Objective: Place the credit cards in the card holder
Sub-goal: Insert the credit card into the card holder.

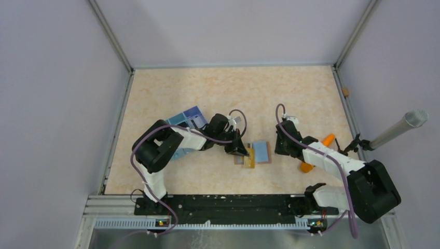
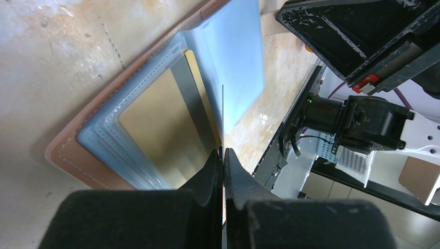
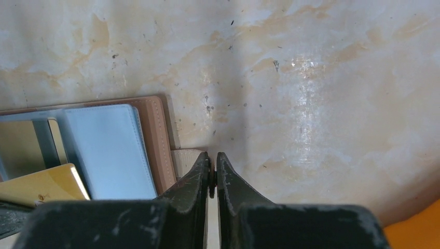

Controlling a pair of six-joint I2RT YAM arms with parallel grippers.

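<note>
The brown card holder (image 1: 259, 163) lies open in the middle of the table, clear sleeves up. My left gripper (image 1: 239, 150) is at its left half, shut on a yellow-gold credit card (image 1: 250, 157) tilted over the sleeves. In the left wrist view the gripper (image 2: 223, 151) holds that card (image 2: 223, 114) edge-on above the holder (image 2: 67, 150), where a gold face shows behind a sleeve. The holder's light blue inner panel (image 3: 106, 150) fills the right-hand side. My right gripper (image 3: 212, 155) has its jaws closed at the holder's (image 3: 155, 140) right edge, a thin dark sliver between the tips, beside a cream tab.
A blue box with compartments (image 1: 187, 122) stands behind the left arm. An orange carrot-shaped object (image 1: 328, 139) lies by the right arm and shows at the corner of the right wrist view (image 3: 415, 228). A grey tube (image 1: 399, 129) juts in from the right wall.
</note>
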